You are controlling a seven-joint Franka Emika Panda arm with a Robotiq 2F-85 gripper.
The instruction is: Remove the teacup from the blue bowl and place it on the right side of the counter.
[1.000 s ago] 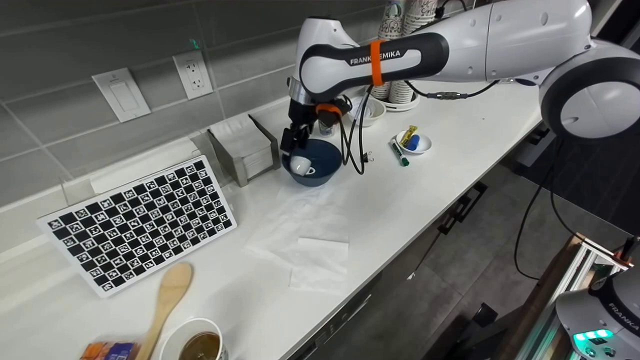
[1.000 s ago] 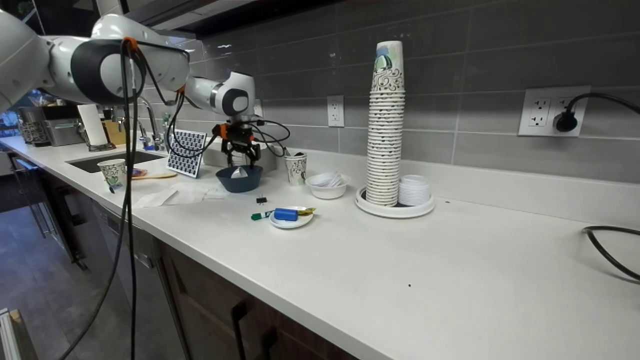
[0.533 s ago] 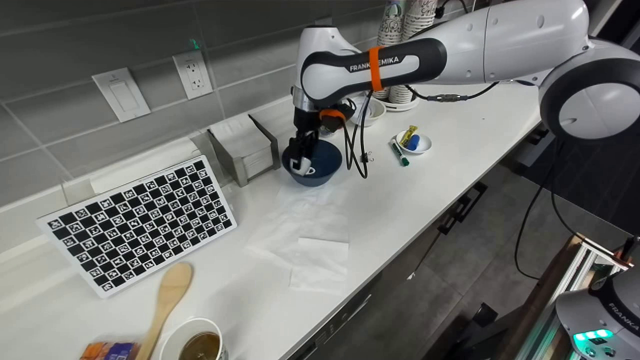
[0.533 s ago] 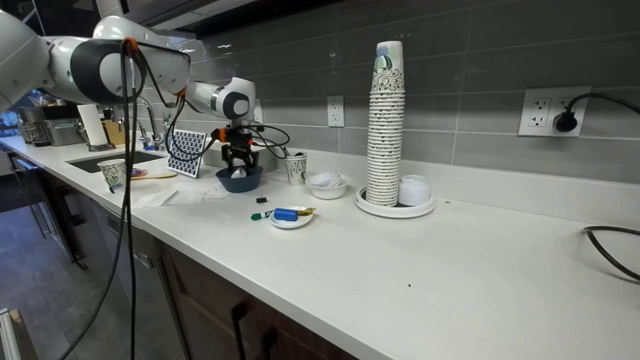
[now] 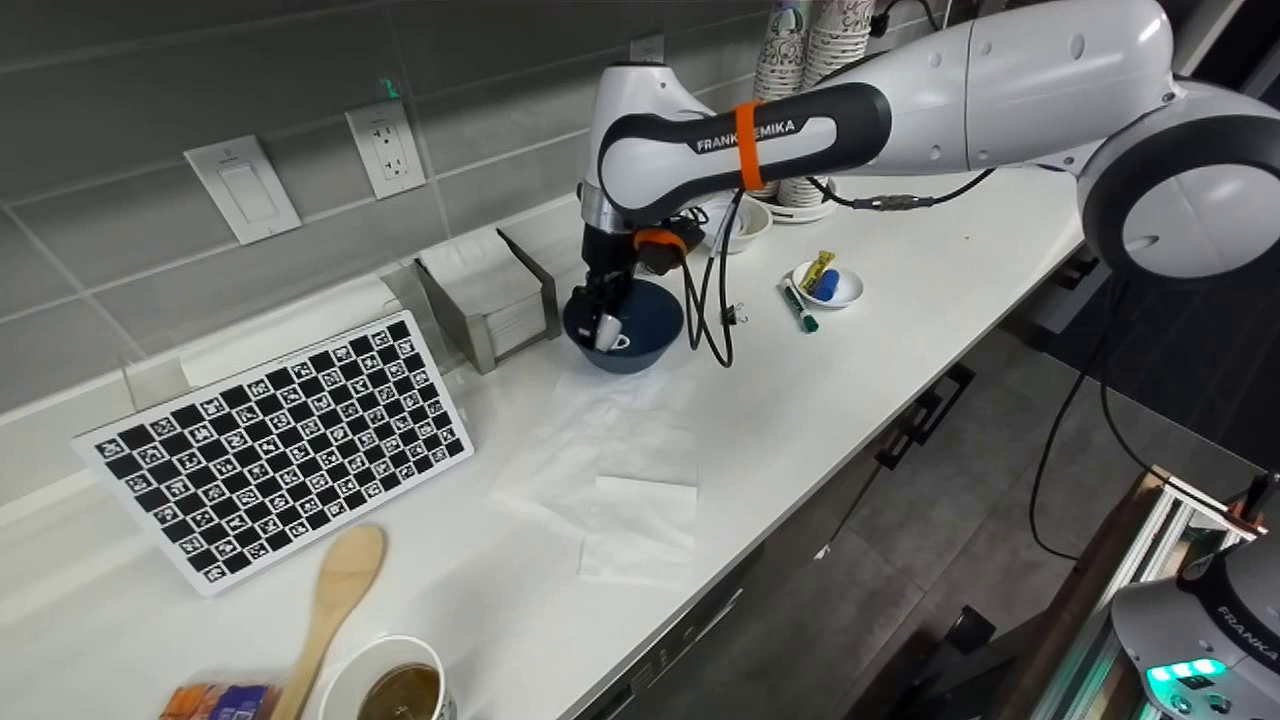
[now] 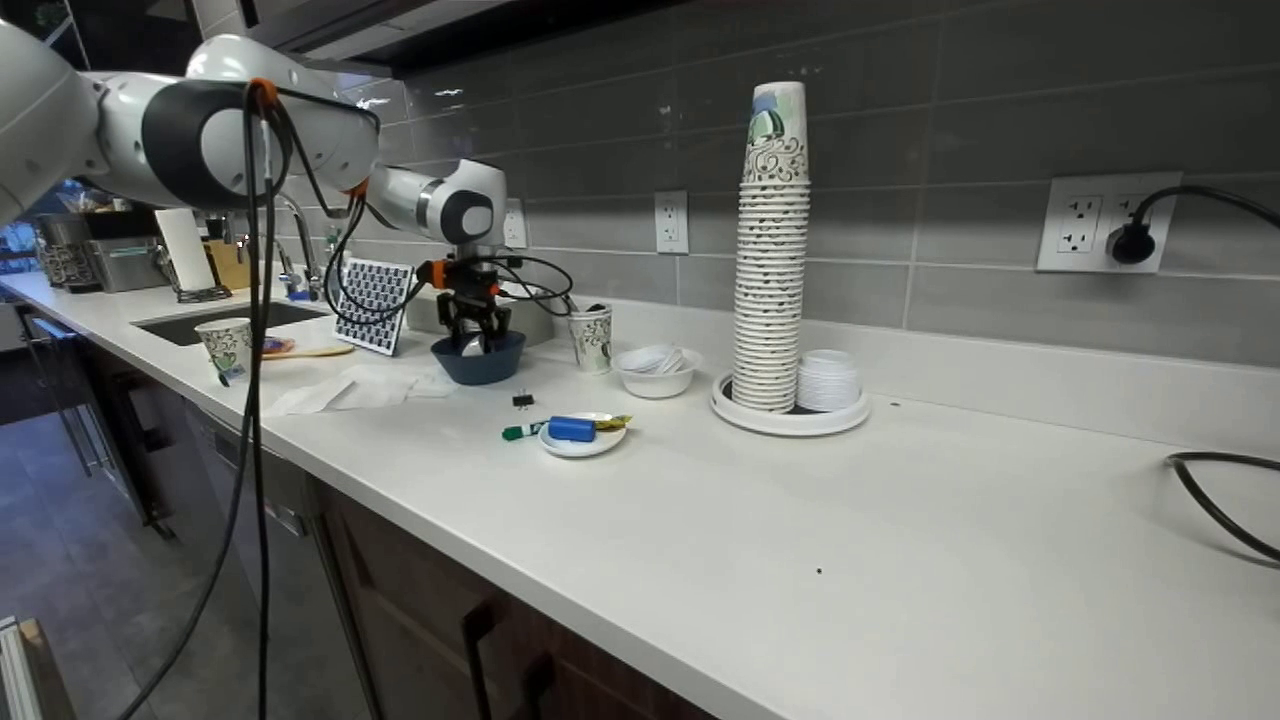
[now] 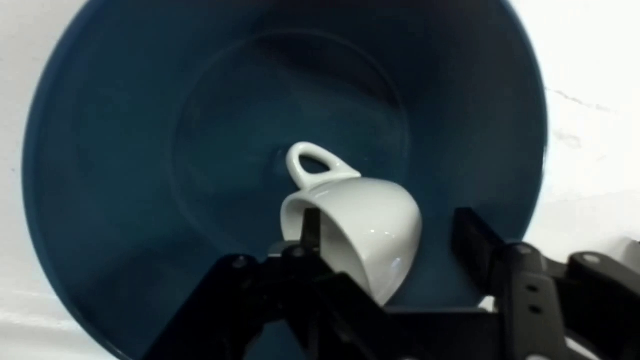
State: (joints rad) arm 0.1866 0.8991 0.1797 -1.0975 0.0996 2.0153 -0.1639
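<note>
The teacup [image 7: 385,215] lies on its side in the blue bowl [image 7: 225,100], its small handle pointing toward the middle of the bottom. The gripper [image 7: 389,227] is released: its 2 fingers stand spread in the wrist view, with the teacup between them. 1 fingertip overlaps the mouth of the teacup, and I cannot tell whether it touches; the other sits past the rounded base, with a strip of the blue bowl showing in the gap. In both exterior views the arm [image 5: 750,140] reaches down over the blue bowl, which stands on the white counter [image 6: 900,520]. In an exterior view a napkin holder [image 5: 477,340] stands just beside the blue bowl, and a checkered board [image 5: 290,450] is tilted back near the wall [image 5: 90,130]. Loose napkins [image 5: 640,530] lie flat near the blue bowl; well apart from it are a wooden spoon [image 5: 345,575], a bright packet [image 5: 220,703] and a cup [image 5: 350,675] with brown liquid [image 5: 402,692] in it. A green marker [image 5: 798,305] lies just beside a small dish [image 5: 850,292] that holds a blue roll [image 5: 827,285] and a yellow wrapper [image 5: 817,270]. In an exterior view a black clip [image 6: 523,400] lies between the blue bowl and the dish. Nearer the wall stand a patterned paper cup [image 6: 591,345], a white bowl [image 6: 655,386] with white pieces [image 6: 660,358] in it, and a round tray [image 6: 845,415] bearing a tall stack of paper cups [image 6: 772,290] and a shorter white stack [image 6: 828,380].
</note>
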